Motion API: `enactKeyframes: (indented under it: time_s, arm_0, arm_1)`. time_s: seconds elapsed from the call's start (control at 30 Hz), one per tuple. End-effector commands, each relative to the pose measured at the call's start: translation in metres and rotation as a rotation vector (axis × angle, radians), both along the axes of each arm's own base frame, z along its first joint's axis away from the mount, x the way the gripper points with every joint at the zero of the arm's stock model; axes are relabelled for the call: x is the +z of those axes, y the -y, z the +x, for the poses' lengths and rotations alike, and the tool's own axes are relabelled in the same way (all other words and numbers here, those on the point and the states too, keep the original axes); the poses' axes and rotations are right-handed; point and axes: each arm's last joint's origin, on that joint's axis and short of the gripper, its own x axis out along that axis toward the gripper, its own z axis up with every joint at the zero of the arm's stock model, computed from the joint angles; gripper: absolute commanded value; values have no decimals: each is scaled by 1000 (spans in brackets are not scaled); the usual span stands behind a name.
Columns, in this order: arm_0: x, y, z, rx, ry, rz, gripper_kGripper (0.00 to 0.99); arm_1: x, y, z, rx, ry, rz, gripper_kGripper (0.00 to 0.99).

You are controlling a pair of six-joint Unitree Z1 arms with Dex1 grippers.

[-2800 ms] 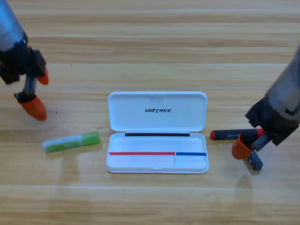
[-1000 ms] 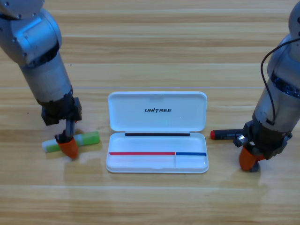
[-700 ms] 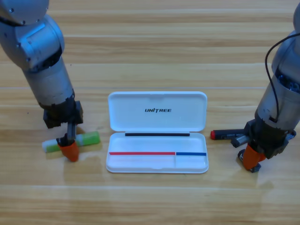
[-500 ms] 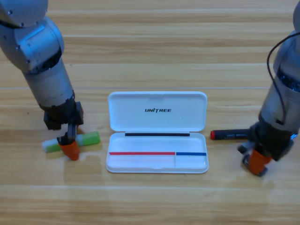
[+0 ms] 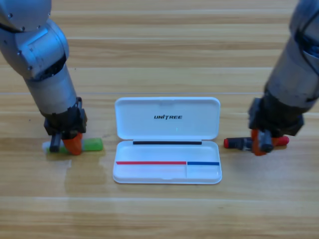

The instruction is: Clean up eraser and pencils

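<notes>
Orange jaws of the left gripper (image 5: 68,144) stand on either side of the green pencil (image 5: 92,145), which lies flat on the bench (image 5: 159,50) just left of the open white case (image 5: 167,141); the jaws look closed on its middle, with the whitish end on one side and the green end on the other. We judge the first risk is here: if the hold is off the middle, the pencil can tilt when it is lifted and hit the rim of the case instead of going into the tray. The right gripper (image 5: 261,141) is carrying the eraser past the black pencil (image 5: 238,143), just right of the case, near the pencil's middle. A pass so near the pencil can make the long barrel swing or roll away. We see only one end of the eraser, at the left of the right gripper's jaws.
</notes>
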Motion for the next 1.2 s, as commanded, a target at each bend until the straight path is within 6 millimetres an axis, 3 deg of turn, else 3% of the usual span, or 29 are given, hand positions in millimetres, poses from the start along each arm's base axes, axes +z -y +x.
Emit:
enactKeyframes:
  time_s: [0.03,0.33,0.5,0.7,1.1,1.13,1.17,1.2]
  arm_0:
    - [5,-8,-7,-18,-10,47,0]
    - [102,-19,-26,-7,76,-4,0]
    - [141,-23,-41,-15,114,-29,0]
    - [151,-23,-49,-20,111,-30,0]
    - [143,-21,-48,-20,81,-20,0]
    - [143,-21,-48,-20,80,-19,0]
    - [143,-21,-48,-20,79,-18,0]
    - [142,-21,-48,-20,78,-17,0]
  arm_1:
    - [-40,-39,0,107,-91,-48,178]
    - [-60,-62,17,178,-90,-59,179]
    - [-66,-72,25,183,-84,-53,179]
    - [-75,-79,28,185,-106,-50,179]
    - [-87,-79,28,181,-133,-67,189]
    - [-87,-79,28,179,-133,-67,270]
    - [-87,-79,28,173,-133,-68,445]
    - [-87,-79,28,173,-133,-70,683]
